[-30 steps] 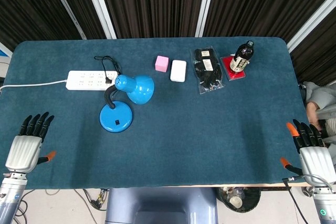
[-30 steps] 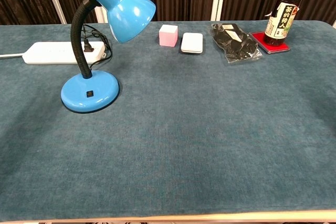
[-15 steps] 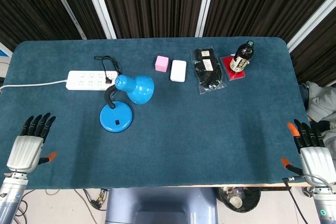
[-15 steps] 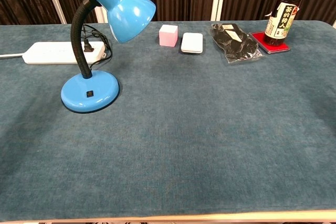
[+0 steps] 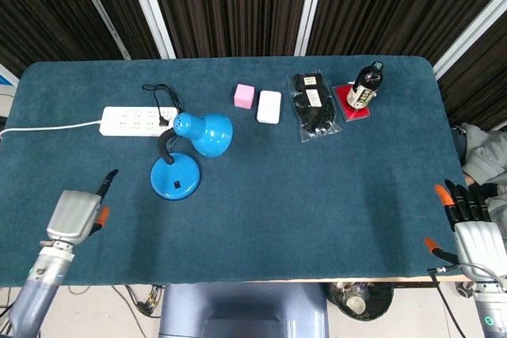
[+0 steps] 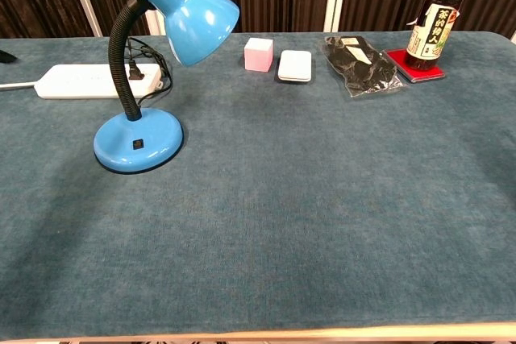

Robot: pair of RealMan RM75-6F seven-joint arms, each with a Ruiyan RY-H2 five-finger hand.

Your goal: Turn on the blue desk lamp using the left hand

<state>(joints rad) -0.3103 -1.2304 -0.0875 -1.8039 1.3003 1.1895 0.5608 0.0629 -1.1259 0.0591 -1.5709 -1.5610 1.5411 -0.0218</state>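
The blue desk lamp (image 5: 176, 176) stands left of the table's middle, its shade (image 5: 212, 134) tipped to the right and unlit. In the chest view its round base (image 6: 113, 155) carries a small black switch (image 6: 138, 144). My left hand (image 5: 73, 214) hovers over the table's front left, a good way left of the base. One dark finger (image 5: 108, 180) points toward the lamp, the others are tucked out of sight, and it holds nothing. A dark fingertip (image 6: 4, 55) shows at the chest view's left edge. My right hand (image 5: 474, 237) rests off the front right corner, fingers straight.
A white power strip (image 5: 133, 121) with the lamp's black cord plugged in lies behind the lamp. Further back sit a pink cube (image 5: 244, 96), a white box (image 5: 269, 106), a black packet (image 5: 314, 105) and a dark bottle (image 5: 365, 85) on a red coaster.
My left hand has moved right and inward over the table toward the lamp, going from straight fingers to one pointing finger. The right hand has barely moved.
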